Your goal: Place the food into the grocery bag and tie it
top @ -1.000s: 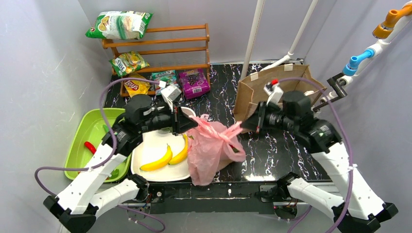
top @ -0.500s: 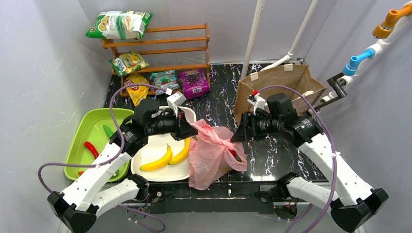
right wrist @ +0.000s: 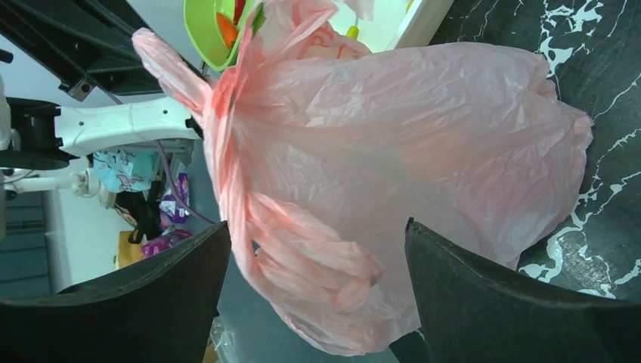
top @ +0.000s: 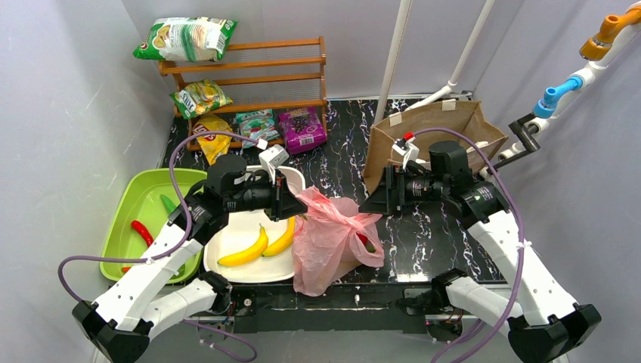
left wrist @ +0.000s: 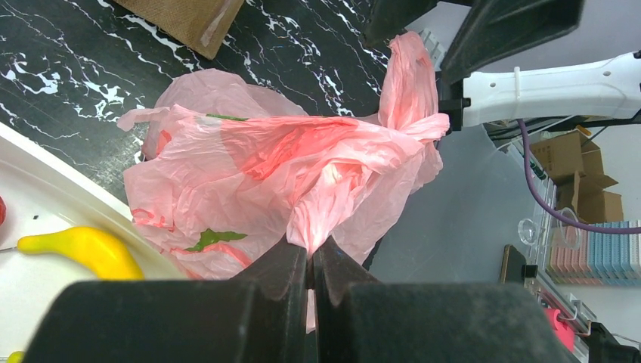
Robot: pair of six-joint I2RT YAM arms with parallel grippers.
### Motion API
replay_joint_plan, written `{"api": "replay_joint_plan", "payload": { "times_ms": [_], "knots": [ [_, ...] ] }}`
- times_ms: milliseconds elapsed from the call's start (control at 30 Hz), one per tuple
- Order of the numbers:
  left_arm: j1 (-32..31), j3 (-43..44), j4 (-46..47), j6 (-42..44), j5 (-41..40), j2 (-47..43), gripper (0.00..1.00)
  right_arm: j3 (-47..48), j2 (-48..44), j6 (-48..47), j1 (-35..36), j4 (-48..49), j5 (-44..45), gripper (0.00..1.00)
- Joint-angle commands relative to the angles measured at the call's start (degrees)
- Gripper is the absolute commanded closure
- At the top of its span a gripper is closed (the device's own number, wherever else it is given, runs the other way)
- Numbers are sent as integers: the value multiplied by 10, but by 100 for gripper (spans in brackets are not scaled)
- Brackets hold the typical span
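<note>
The pink grocery bag (top: 332,240) lies crumpled on the black marbled table beside the white plate (top: 230,223). My left gripper (top: 297,198) is shut on a bunched handle of the bag (left wrist: 302,159), the plastic pinched between its fingertips (left wrist: 291,265). My right gripper (top: 369,203) stands open just right of the bag. In the right wrist view its fingers (right wrist: 174,280) stand either side of a loose twisted handle (right wrist: 302,257) without touching it. Two yellow bananas (top: 246,249) lie on the plate, outside the bag. Something red shows through the plastic (top: 363,240).
A brown paper bag (top: 431,132) stands behind my right arm. A green tray (top: 132,208) with chili peppers sits at the left. Snack packets fill a wooden rack (top: 249,72) at the back. The table's front edge runs just below the pink bag.
My right gripper has opened, let go of the bag's handle and moved down a little. The stretched handle went slack and the bag slumped. My left gripper keeps its grip.
</note>
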Motion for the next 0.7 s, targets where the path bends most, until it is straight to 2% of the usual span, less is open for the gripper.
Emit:
{"api": "replay_joint_plan", "payload": {
  "times_ms": [0,200,433,667],
  "knots": [
    [0,23,-6,0,12,0,100,-29,13,5,-45,54,-93,9],
    [1,22,-7,0,13,2,100,-51,35,3,-72,84,-230,15],
    [0,16,-7,2,12,2,100,-60,51,16,-72,107,-296,22],
    [0,16,-7,4,10,2,100,-71,70,11,-72,99,-320,32]
  ]
}}
